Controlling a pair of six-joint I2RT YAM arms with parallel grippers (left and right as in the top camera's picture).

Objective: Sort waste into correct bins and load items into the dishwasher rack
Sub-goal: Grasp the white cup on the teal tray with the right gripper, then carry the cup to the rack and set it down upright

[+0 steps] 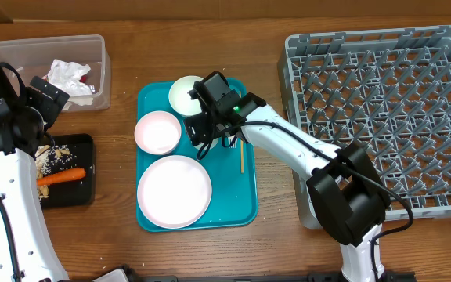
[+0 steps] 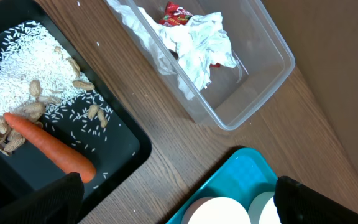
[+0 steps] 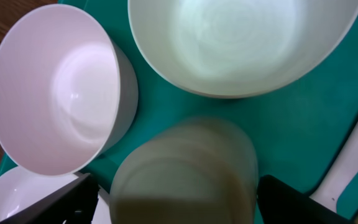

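My right gripper [image 1: 202, 131] hovers over the teal serving tray [image 1: 241, 207]. Its fingers [image 3: 179, 202] are open, and a small white cup [image 3: 185, 168] stands between them with a gap on the left side. A pink bowl [image 3: 55, 93] and a white bowl [image 3: 241, 43] stand just beyond the cup. A white plate [image 1: 174, 190] and wooden chopsticks [image 1: 241, 157] also lie on the tray. My left gripper [image 2: 179, 199] is open and empty over the bare wood between the black tray [image 2: 123, 155] and the clear tub. The grey dishwasher rack [image 1: 390, 110] stands at the right.
The black tray holds an orange carrot [image 2: 48, 143], rice [image 2: 17, 68] and peanuts in their shells. The clear tub [image 2: 253, 81] at the back left holds crumpled white napkins [image 2: 197, 50] and a red wrapper [image 2: 178, 12]. A white utensil [image 3: 353, 155] lies at the tray's right side.
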